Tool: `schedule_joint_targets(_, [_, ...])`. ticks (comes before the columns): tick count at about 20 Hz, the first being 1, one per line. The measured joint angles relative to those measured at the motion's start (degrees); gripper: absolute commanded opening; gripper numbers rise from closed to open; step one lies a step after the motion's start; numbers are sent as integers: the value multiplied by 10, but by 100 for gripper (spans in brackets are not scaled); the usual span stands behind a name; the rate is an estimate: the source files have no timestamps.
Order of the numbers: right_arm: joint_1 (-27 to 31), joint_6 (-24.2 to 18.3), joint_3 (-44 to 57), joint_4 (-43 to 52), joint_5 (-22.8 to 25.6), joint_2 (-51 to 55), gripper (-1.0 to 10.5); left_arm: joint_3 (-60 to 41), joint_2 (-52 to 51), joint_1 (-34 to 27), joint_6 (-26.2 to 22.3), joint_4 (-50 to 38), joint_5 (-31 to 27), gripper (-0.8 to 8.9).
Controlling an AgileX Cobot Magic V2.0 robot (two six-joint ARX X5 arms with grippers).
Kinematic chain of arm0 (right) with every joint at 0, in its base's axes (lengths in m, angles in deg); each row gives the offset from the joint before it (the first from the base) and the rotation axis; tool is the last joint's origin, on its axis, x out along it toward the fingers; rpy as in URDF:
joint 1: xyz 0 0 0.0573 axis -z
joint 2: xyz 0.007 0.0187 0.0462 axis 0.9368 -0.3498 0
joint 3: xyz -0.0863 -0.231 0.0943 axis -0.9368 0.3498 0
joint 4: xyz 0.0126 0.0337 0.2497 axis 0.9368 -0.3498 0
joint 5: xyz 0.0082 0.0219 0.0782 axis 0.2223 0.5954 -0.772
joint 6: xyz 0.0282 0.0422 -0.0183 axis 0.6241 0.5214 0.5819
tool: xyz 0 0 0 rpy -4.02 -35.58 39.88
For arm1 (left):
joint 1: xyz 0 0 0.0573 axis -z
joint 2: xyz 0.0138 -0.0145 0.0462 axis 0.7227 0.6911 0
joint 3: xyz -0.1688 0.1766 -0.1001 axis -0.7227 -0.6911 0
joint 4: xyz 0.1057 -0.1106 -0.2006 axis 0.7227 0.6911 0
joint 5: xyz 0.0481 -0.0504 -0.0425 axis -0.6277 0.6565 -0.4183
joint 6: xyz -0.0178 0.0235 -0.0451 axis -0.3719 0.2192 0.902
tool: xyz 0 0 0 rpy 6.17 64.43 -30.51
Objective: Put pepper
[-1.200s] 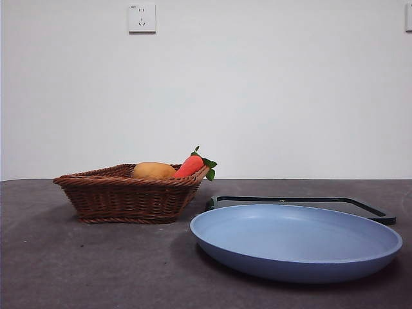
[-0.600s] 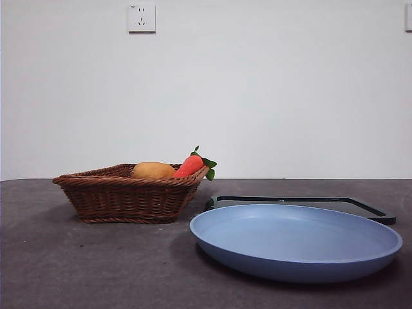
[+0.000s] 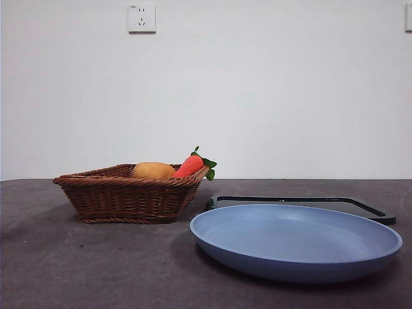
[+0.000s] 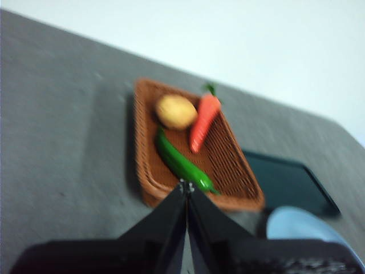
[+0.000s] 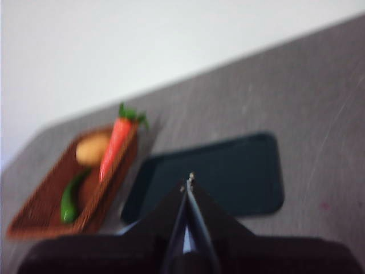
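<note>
The dark-green pepper [image 4: 181, 162] lies in the brown wicker basket [image 4: 235, 180] beside a yellow-brown potato [image 4: 176, 111] and a red-orange carrot [image 4: 203, 121]. It also shows in the right wrist view [image 5: 70, 201]. In the front view the basket's wall [image 3: 122, 199] hides it. The blue plate [image 3: 296, 241] stands at the front right. My left gripper [image 4: 186, 188] is shut and empty, held above the table short of the basket. My right gripper [image 5: 188, 181] is shut and empty, held above the table short of the dark tray [image 5: 217, 171]. Neither arm shows in the front view.
A dark flat tray [image 3: 302, 202] lies behind the blue plate, to the right of the basket. The potato [image 3: 153, 170] and the carrot [image 3: 192, 165] stick up over the basket's rim. A white wall with a socket [image 3: 141, 17] stands behind the table.
</note>
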Motion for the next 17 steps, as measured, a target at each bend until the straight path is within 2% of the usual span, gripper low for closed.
schedule_joint_targets(4, [-7, -43, -95, -111, -41, -82, 5, 61, 65, 0, -52, 59, 55, 6])
schedule_joint_targets(9, [-19, -101, -191, -243, -45, -163, 5, 116, 129, 0, -110, 125, 112, 6])
schedule_joint_targets(12, [-26, -157, -241, -335, -45, -204, 5, 145, 170, 0, -147, 174, 145, 6])
schedule_joint_targets(15, [-26, -186, -246, -349, -45, -214, 14, 154, 191, 0, -158, 183, 149, 18])
schedule_joint_targets(16, [-26, -189, -246, -349, -45, -216, 23, 154, 192, 0, -160, 184, 149, 69])
schedule_joint_targets(17, [-26, -191, -246, -349, -45, -216, 74, 154, 192, 0, -160, 184, 149, 173])
